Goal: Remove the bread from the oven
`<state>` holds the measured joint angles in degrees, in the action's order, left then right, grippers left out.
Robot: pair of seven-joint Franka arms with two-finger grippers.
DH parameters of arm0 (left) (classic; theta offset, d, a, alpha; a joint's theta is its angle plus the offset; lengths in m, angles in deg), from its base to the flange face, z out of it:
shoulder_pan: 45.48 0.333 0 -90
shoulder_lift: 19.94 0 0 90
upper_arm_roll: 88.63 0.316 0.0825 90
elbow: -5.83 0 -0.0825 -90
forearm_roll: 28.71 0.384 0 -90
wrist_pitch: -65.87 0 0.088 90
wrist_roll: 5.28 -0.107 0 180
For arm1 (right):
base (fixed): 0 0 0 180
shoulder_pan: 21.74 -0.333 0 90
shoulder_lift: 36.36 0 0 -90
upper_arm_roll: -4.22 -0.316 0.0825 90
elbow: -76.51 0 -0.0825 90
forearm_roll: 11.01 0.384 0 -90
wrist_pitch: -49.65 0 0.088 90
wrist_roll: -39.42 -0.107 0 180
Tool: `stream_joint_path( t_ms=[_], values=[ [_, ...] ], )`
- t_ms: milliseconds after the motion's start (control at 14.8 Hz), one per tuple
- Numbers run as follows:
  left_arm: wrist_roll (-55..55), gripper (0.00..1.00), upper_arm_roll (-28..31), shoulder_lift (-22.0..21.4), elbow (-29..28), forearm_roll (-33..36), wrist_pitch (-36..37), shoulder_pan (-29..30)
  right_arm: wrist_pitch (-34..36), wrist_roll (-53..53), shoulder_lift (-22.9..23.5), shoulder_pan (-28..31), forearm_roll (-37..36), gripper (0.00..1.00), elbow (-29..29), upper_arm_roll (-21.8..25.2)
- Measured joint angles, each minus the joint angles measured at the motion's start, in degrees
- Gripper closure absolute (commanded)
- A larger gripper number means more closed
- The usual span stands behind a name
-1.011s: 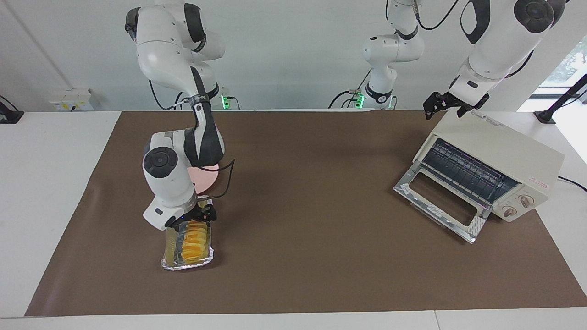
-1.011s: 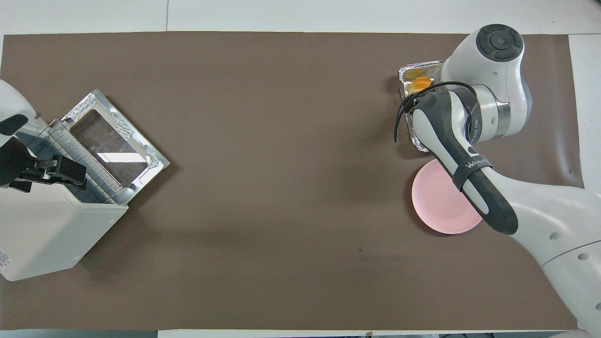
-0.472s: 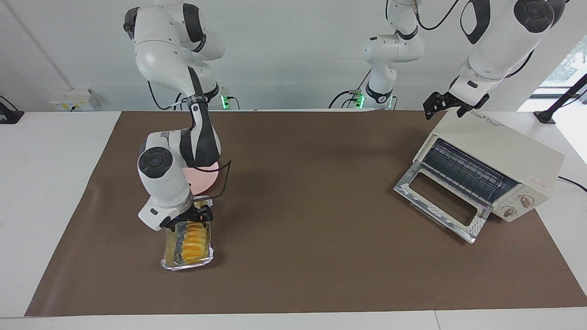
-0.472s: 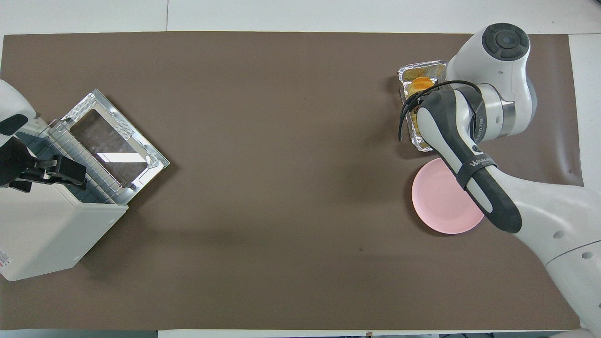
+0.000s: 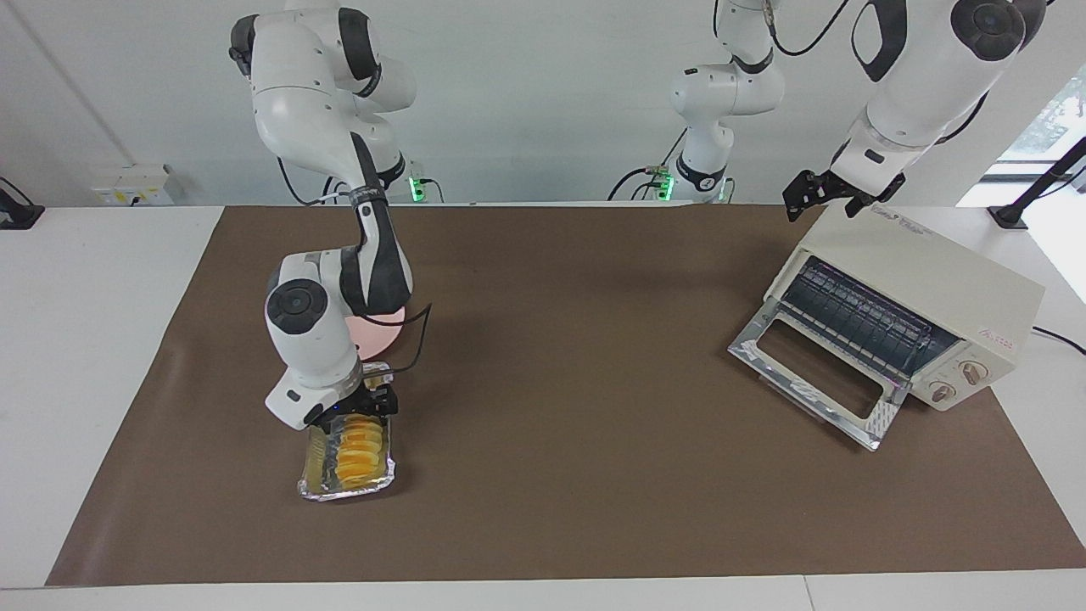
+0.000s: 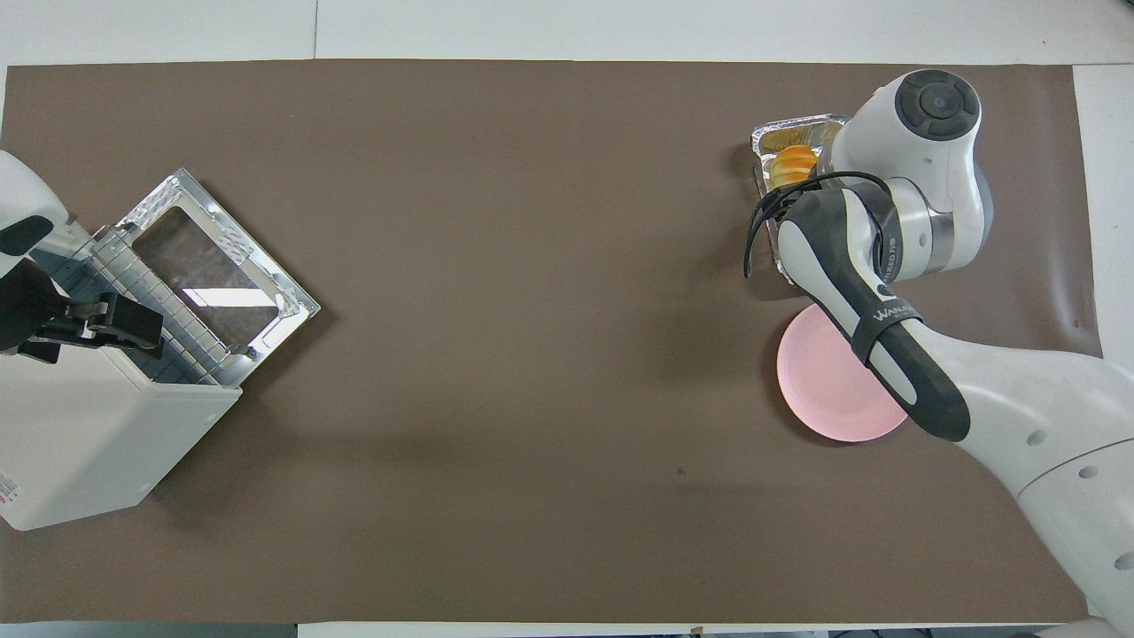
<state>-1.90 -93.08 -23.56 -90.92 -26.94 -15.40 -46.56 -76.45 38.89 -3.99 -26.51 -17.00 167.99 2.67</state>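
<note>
Bread [image 5: 360, 451] lay just under the right gripper [image 5: 363, 406], whose fingers stood spread above its robot-ward end; its long axis ran away from the robots, in the tray [image 5: 312, 486] near the counter's [image 5: 594, 509] right-arm end. Left gripper [image 5: 813, 193] waited, spread, over the oven [image 5: 925, 280].

Bread [image 5: 359, 447] in tray [image 5: 316, 485], farther than plate [image 6: 819, 390]; oven [image 5: 937, 280] at left-arm end.
</note>
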Motion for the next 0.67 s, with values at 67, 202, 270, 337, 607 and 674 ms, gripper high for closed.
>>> stream_joint_path(
  t_ms=[67,202,270,337,607,674],
  values=[
    [0.0,0.00,0.0,0.0,0.0,0.0,0.0,0.0,-0.5,0.0,0.0,0.0,0.0,1.00,0.3,0.0],
    [0.0,0.00,0.0,0.0,0.0,0.0,0.0,0.0,-0.6,0.0,0.0,0.0,0.0,1.00,0.4,0.0],
    [0.0,0.00,0.0,0.0,0.0,0.0,0.0,0.0,-0.6,0.0,-0.1,-0.1,0.0,1.00,0.4,-0.1],
    [0.0,0.00,0.0,0.0,0.0,0.0,0.0,0.0,-0.5,0.0,-0.2,-0.1,0.0,1.00,0.4,-0.1],
    [0.0,0.00,0.0,0.0,0.0,0.0,0.0,0.0,1.8,0.7,-0.5,-0.1,-0.1,1.00,-0.2,0.0],
    [0.0,0.00,0.0,0.0,0.0,0.0,0.0,0.0,3.2,1.1,-0.8,0.0,-0.1,1.00,-0.4,0.0]
  ],
)
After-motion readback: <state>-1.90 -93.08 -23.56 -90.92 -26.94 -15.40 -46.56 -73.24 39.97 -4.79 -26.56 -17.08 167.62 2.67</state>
